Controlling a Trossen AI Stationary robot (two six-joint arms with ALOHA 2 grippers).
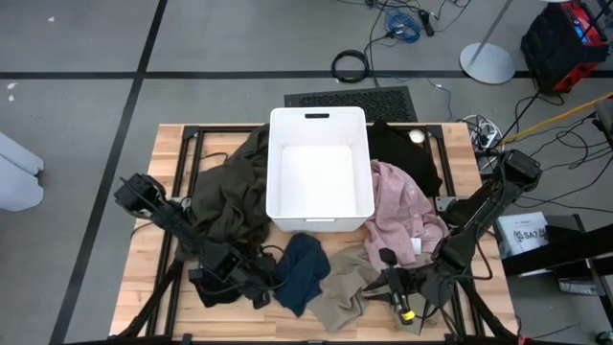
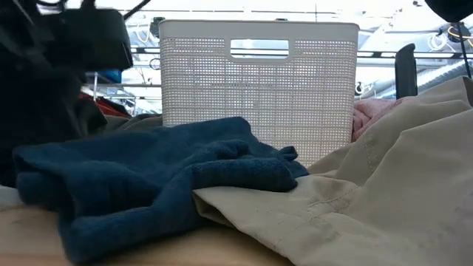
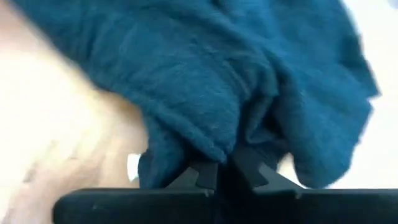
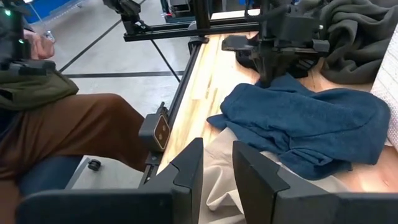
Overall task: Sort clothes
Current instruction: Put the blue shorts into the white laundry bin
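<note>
The left pincer sits low at the desk's front, closed on a fold at the navy garment's left edge; the left wrist view shows the blue cloth bunched between the two fingers. The rest of the navy garment spreads away from that pincer toward the desk's middle, lying on the wood in front of the white bin and partly over the khaki cloth.

The right pincer rests at the front right, at the khaki cloth's right edge, its jaws a little apart with tan fabric lying under them in the right wrist view; whether it grips that cloth cannot be told. The pink garment lies just behind it, against the bin's right side. A black garment lies behind the pink one. The olive garment is heaped left of the bin, just behind the left pincer. Beyond the desk's edge, a seated person's leg shows.
</note>
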